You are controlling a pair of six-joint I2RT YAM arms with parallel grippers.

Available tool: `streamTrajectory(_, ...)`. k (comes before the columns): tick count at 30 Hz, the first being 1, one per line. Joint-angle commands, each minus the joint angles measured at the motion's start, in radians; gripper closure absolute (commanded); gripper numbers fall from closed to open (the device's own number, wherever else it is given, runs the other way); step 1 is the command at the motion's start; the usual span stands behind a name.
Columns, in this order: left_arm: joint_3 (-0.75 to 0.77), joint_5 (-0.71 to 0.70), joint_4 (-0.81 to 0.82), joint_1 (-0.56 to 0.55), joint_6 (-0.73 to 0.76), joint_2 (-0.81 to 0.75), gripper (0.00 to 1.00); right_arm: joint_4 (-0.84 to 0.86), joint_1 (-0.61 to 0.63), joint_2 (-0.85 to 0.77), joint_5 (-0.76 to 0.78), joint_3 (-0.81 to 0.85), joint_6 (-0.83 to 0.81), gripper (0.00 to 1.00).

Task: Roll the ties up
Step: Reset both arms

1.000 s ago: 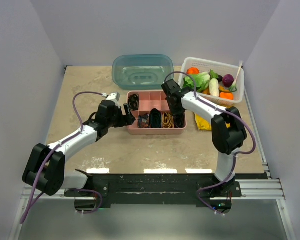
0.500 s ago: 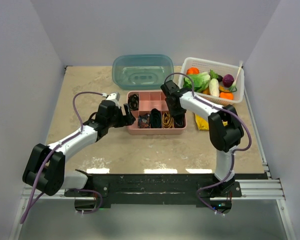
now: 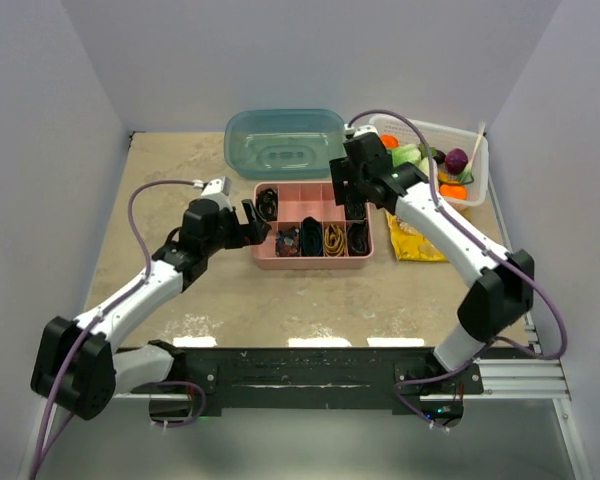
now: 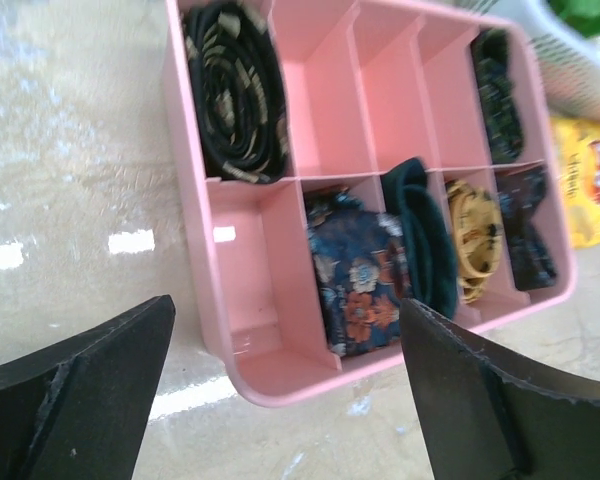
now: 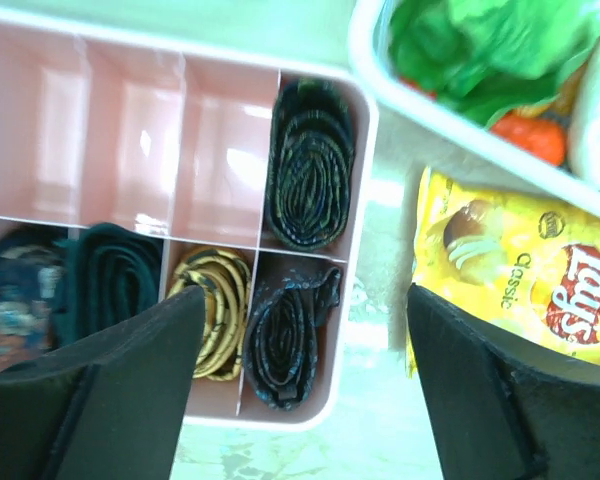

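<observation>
Well, the ties (image 4: 235,90) sit coiled in the pink tray (image 3: 310,263) (six compartments filled). The left gripper (image 4: 285,305) hangs at the tray's 9 o'clock, jaws spread wide, empty; the right gripper (image 5: 305,300) hovers over its 2 o'clock corner, likewise agape, empty.

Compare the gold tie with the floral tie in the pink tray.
The gold tie is yellow with dark stripes; the floral tie is navy with orange flowers. The gold tie shows a neat spiral; the floral tie looks bulkier. Both sit rolled in the near row of the pink tray.
</observation>
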Motion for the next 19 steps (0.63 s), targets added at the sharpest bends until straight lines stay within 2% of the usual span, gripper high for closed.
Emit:
streamTrajectory(1, -0.029, -0.023, 0.090, -0.003, 0.037, -0.137, 0.00, 0.161, 0.002, -0.177, 0.017, -0.090, -0.004, 0.09)
streamTrajectory(5, -0.055, -0.046, 0.121, -0.003, 0.021, -0.281, 0.00, 0.296, 0.002, -0.329, -0.028, -0.193, -0.017, 0.01)
streamTrajectory(15, -0.044, -0.231, 0.063, -0.002, -0.021, -0.443, 0.00, 0.620, 0.002, -0.622, -0.103, -0.438, -0.037, 0.01)
streamTrajectory(19, -0.103, -0.254, 0.141, -0.002, 0.024, -0.481, 0.00, 0.753, 0.002, -0.692, -0.130, -0.552, -0.073, 0.01)
